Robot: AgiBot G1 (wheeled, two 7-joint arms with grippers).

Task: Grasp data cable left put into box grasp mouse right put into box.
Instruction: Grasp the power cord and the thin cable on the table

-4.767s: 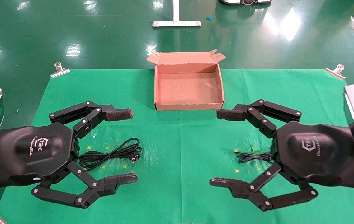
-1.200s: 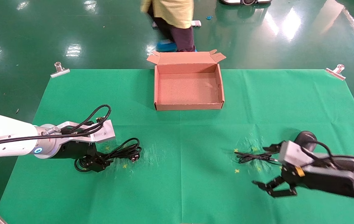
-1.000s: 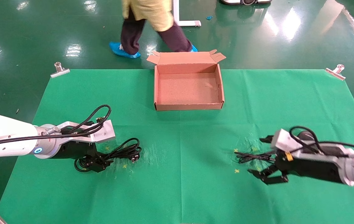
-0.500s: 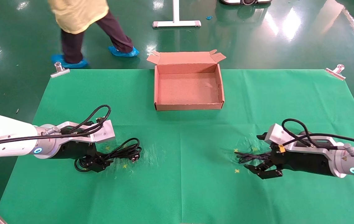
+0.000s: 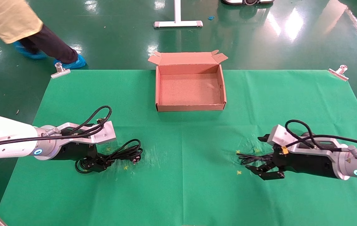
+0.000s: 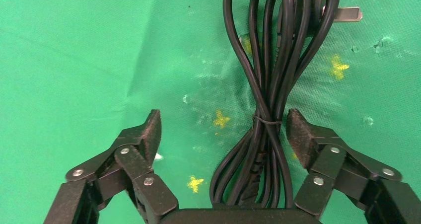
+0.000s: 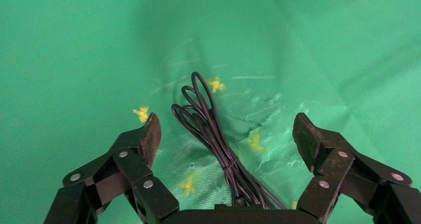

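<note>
The data cable (image 5: 120,153), a tied bundle of thick black loops, lies on the green cloth at the left. My left gripper (image 5: 98,164) is down over its near end. In the left wrist view the gripper (image 6: 224,129) is open, with the cable (image 6: 265,85) between the jaws, close to one finger. My right gripper (image 5: 257,154) is open and low at the right, with the mouse's thin cord (image 5: 253,158) between its jaws. The cord also shows in the right wrist view (image 7: 208,124), inside the gripper (image 7: 227,130). The mouse body is hidden under the right wrist. The open brown box (image 5: 189,107) is empty at the back centre.
Metal clips (image 5: 60,70) (image 5: 338,71) hold the cloth's far corners. A person (image 5: 24,28) walks on the floor beyond the far left corner. A white stand base (image 5: 178,23) is on the floor behind the box.
My right gripper has come down around the mouse cord, covering the mouse. The left arm has stayed over the cable. The person has walked leftward.
</note>
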